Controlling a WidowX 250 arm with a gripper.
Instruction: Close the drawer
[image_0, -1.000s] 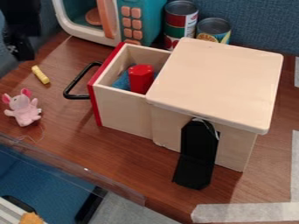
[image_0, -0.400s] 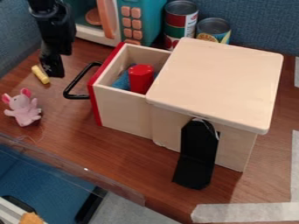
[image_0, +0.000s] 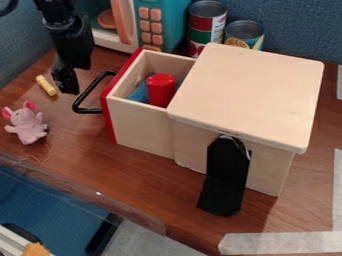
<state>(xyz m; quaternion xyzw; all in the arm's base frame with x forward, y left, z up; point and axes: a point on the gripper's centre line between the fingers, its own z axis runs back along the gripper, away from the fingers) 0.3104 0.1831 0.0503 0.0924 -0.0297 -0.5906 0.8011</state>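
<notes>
The black two-finger gripper (image_0: 65, 82) hangs toward the worktop's far left corner, just beside the black metal handle (image_0: 83, 96); whether it is clenched or released I cannot tell. The red-fronted pale wooden drawer (image_0: 138, 122) stands pulled out from its pale wooden cabinet (image_0: 250, 95), with a red faceted block (image_0: 161, 90) inside. A pink plush mouse (image_0: 27, 125) sits near the worktop's front edge, two metal cans (image_0: 206, 25) by its back edge.
</notes>
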